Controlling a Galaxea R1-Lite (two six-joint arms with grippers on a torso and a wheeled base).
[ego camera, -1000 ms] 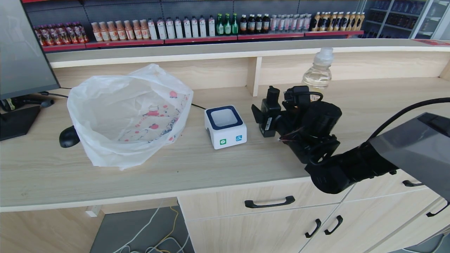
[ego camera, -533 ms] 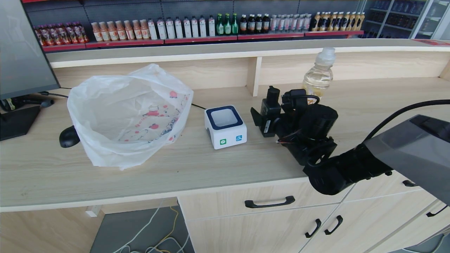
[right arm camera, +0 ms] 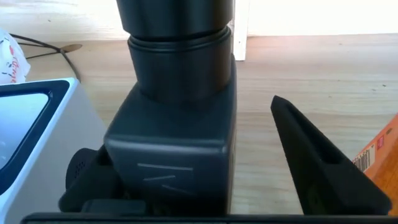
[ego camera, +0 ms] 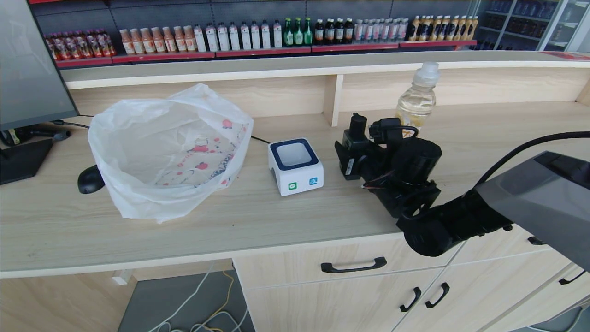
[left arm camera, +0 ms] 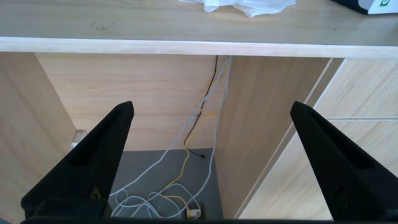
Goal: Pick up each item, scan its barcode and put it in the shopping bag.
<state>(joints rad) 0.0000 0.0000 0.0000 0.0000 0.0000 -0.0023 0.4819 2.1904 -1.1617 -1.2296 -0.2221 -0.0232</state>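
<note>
A black bottle (ego camera: 352, 146) with a round cap stands upright on the wooden counter (ego camera: 258, 216), just right of the white barcode scanner (ego camera: 295, 166). My right gripper (ego camera: 346, 154) is open around the bottle (right arm camera: 177, 118). One finger (right arm camera: 323, 168) stands a little apart from the bottle's side; the other is hidden behind it. A white plastic shopping bag (ego camera: 166, 147) gapes open left of the scanner (right arm camera: 28, 124). A clear bottle (ego camera: 417, 99) of pale liquid stands behind my right arm. My left gripper (left arm camera: 211, 106) hangs open below the counter edge, holding nothing.
A black mouse (ego camera: 91, 180) and a monitor (ego camera: 27, 69) sit left of the bag. An upright wooden divider (ego camera: 333, 99) rises behind the scanner. Drawers with black handles (ego camera: 353, 266) are under the counter, and cables (left arm camera: 186, 155) lie on the floor.
The right gripper's finger on the scanner side has moved in closer to the black bottle, and the right arm has shifted slightly. Bag, scanner and clear bottle have stayed put.
</note>
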